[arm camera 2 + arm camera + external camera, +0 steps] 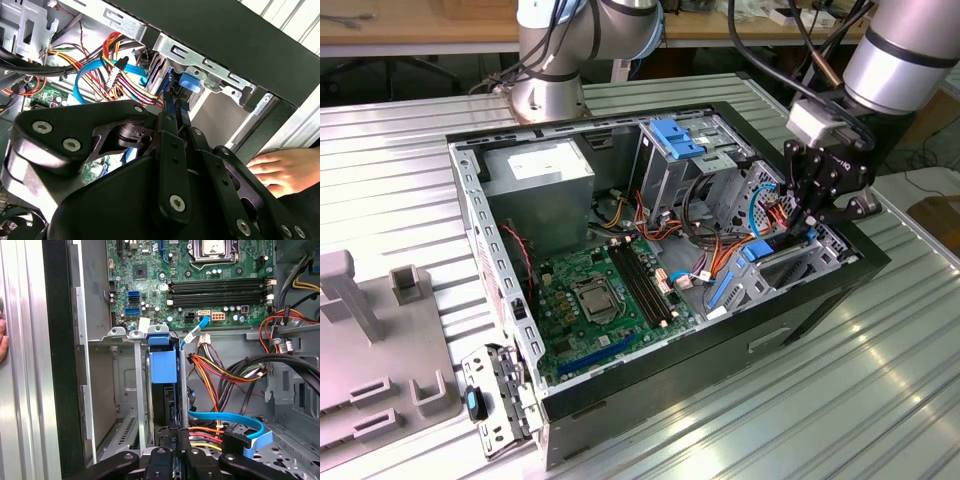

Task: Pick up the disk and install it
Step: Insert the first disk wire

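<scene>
In the exterior view the gripper (817, 222) reaches down into the open computer case (720, 345) at about three o'clock, over the metal drive cage (790, 262) by the case's front wall. The disk (164, 385) stands on edge in that cage (its bright blue carrier visible in the first wrist view), with the fingers (176, 452) drawn nearly together and clamped on its near edge. A person's hand (280, 172) rests on the table (880, 390) just outside the case, at about four o'clock in the second wrist view.

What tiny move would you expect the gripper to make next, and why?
Probably a short push further along the slot. The gripper is closed on the disk, which stands on edge between the metal bay rails, apparently only partly in, so it likely isn't seated yet.
</scene>
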